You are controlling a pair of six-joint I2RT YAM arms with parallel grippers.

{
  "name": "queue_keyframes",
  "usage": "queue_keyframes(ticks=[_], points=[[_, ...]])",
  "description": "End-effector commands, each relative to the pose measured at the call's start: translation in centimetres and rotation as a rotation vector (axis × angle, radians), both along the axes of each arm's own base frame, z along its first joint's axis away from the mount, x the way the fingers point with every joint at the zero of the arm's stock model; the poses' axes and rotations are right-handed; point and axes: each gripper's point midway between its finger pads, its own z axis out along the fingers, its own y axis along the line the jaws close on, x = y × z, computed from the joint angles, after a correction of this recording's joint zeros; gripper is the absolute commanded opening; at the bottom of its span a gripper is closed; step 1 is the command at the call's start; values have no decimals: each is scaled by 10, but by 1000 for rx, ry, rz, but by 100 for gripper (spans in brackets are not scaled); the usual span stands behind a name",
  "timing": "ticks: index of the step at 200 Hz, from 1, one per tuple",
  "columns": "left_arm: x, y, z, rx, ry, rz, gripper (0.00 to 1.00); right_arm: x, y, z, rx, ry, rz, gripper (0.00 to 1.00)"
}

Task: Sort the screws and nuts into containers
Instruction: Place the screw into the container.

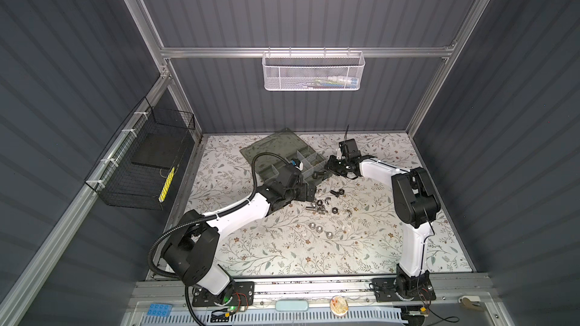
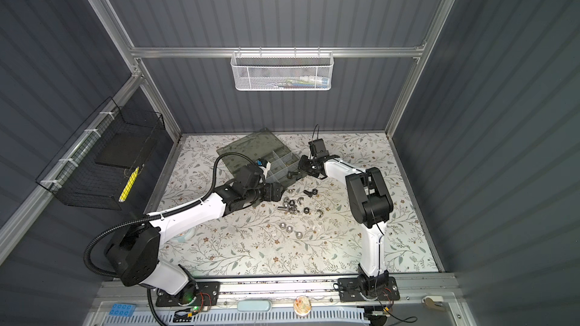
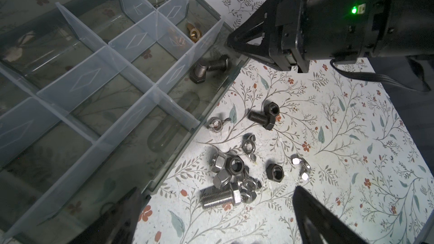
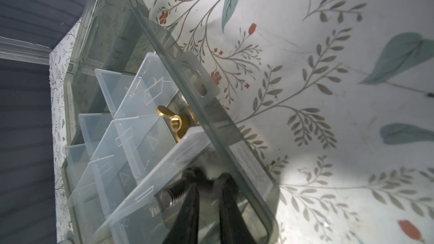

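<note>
The grey-green case (image 3: 175, 158) lies open, its containers split by pale dividers. My right gripper (image 4: 207, 181) reaches into the corner container, jaws a little apart. A black screw (image 4: 173, 195) lies at its fingertips, its head blurred between them. In the left wrist view two black screws (image 3: 209, 69) rest in that container, and a brass wing nut (image 3: 194, 34) sits in the adjoining one. My left gripper (image 3: 216, 217) hangs wide open over a loose pile: silver screw (image 3: 220, 198), nuts (image 3: 234, 165), wing nuts (image 3: 301, 167). In a top view the pile (image 1: 317, 210) sits beside the case.
A black screw (image 3: 260, 118) with a black nut (image 3: 271, 108) lies on the floral mat near the case. Three silver nuts (image 1: 320, 228) lie nearer the front. The smoky lid (image 1: 270, 145) lies flat behind. White mesh basket (image 1: 312, 70) and black wire basket (image 1: 141, 164) hang on the walls.
</note>
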Motion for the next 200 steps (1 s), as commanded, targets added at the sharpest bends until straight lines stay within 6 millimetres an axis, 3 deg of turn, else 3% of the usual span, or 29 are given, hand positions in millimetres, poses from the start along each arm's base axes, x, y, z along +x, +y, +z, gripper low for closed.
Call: queue_keyframes(ticks=[1, 49, 115, 162, 183, 200], points=[[-1, 6, 1, 7, -7, 6, 100, 4, 1, 0, -30, -15, 7, 22], [-1, 6, 0, 5, -2, 7, 100, 4, 0, 7, -34, -29, 11, 32], [-1, 5, 4, -3, -3, 7, 100, -2, -4, 46, -29, -97, 20, 51], [-1, 3, 8, -17, -2, 7, 100, -20, -15, 71, -50, -151, 17, 77], [-1, 0, 9, -33, 5, 2, 100, -32, -25, 75, -81, -165, 14, 98], [-3, -3, 10, -51, 11, -5, 100, -43, -33, 74, -113, -169, 16, 99]])
